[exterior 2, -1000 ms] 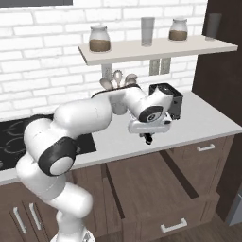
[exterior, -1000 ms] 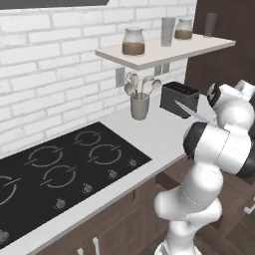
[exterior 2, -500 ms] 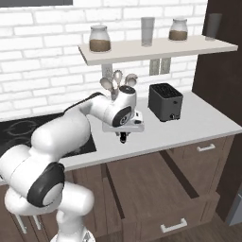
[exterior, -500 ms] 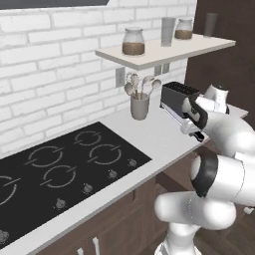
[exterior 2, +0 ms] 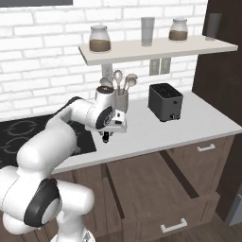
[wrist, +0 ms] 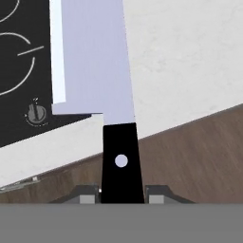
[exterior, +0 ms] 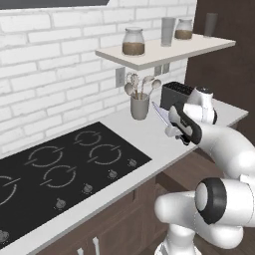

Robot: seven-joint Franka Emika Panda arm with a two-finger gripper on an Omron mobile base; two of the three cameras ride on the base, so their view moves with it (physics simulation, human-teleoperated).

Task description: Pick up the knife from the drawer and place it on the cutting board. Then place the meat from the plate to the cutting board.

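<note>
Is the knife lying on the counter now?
No, the tool holds the knife by its black handle, above the counter edge.

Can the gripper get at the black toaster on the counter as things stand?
Probably not to grasp it. The gripper is shut on the black-handled knife, so its jaws are occupied. The path itself looks free: bare pale counter lies between it and the black toaster.

knife [wrist: 102, 80] black-handled between the fingers [wrist: 88, 195], blade over counter [wrist: 190, 61] and hob [wrist: 23, 61] edge
</note>
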